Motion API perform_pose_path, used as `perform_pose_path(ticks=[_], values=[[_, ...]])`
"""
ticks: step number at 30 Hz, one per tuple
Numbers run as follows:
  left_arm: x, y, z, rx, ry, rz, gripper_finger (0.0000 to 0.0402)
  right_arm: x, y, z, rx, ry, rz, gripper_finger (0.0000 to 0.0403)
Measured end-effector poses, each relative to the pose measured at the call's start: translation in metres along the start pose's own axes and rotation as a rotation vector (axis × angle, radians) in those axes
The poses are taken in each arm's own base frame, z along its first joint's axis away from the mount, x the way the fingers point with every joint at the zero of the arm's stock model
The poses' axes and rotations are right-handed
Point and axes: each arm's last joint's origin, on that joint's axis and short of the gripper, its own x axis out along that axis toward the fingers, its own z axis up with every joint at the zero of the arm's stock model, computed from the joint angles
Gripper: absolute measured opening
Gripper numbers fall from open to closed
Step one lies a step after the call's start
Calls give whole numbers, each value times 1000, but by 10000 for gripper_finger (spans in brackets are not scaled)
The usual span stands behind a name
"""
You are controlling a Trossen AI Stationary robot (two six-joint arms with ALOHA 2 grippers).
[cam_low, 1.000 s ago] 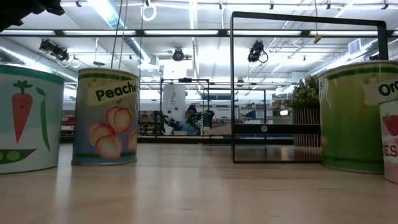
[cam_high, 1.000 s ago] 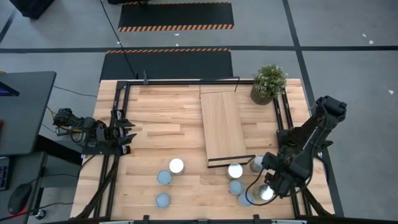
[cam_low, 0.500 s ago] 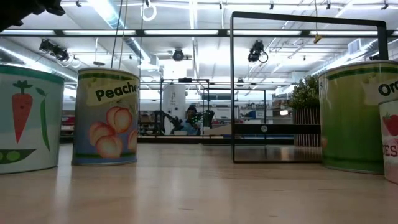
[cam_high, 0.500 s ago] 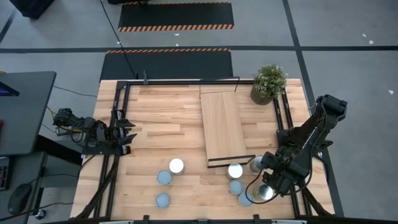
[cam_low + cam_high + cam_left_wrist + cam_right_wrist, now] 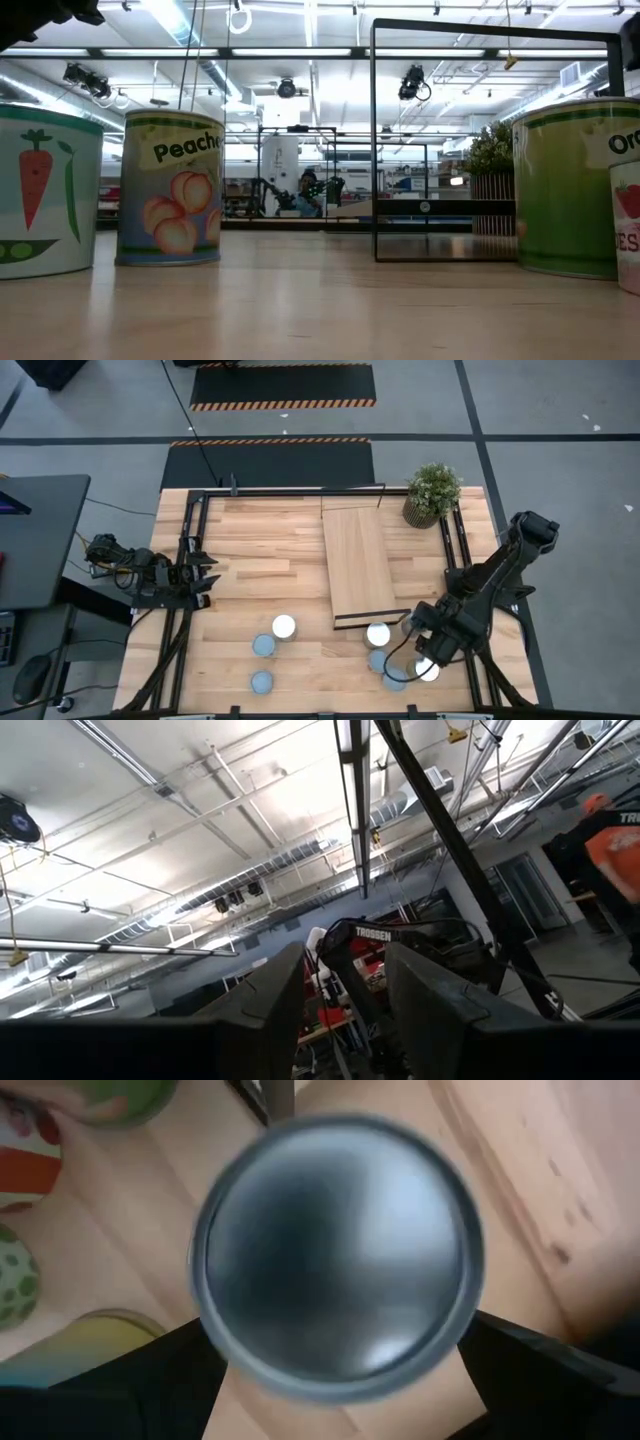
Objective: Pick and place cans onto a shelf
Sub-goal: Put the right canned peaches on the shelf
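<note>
Several cans with round pale tops stand near the table's near edge: three at left (image 5: 284,626) and a cluster at right (image 5: 378,633). The light-wood shelf (image 5: 360,565) stands mid-table, its dark front edge facing the cans. My right gripper (image 5: 428,658) is down over the can by the shelf's front right corner, whose grey top (image 5: 335,1255) fills the right wrist view between the two fingers. My left gripper (image 5: 205,584) waits open at the table's left edge, its fingers (image 5: 270,1010) pointing up at the ceiling. The low view shows a peach can (image 5: 170,190) and a green can (image 5: 570,190). My right gripper comes at the can from above, pointing down, one finger (image 5: 150,1380) on each side of the can's wall below the rim (image 5: 215,1350). The can stands upright between them. The can's own top hides the place of contact, and I cannot tell whether it is off the table.
A potted plant (image 5: 432,492) stands at the far right corner. Other cans (image 5: 380,660) stand close to the left of my right gripper. Black frame rails (image 5: 195,550) run along the table's sides. The shelf's wire frame (image 5: 375,140) shows in the low view.
My right arm has leaned a little toward the table's left, over the can cluster, while its gripper stays at the can by the shelf's front right corner. A dark part of it has come into the low view's upper right corner. The cans stand where they were.
</note>
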Motion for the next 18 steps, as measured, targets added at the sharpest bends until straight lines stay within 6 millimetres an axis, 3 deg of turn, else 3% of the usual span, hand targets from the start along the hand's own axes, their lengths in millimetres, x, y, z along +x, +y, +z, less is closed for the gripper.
perform_pose_path(ticks=[5,11,18], values=[[0,0,0,-1,0,0,149,2,-1,13,-23,36,11,385],[0,0,0,-4,0,0,149,1,2,14,-33,20,45,387],[0,0,0,-5,1,0,149,-8,-2,9,-20,-128,61,387]])
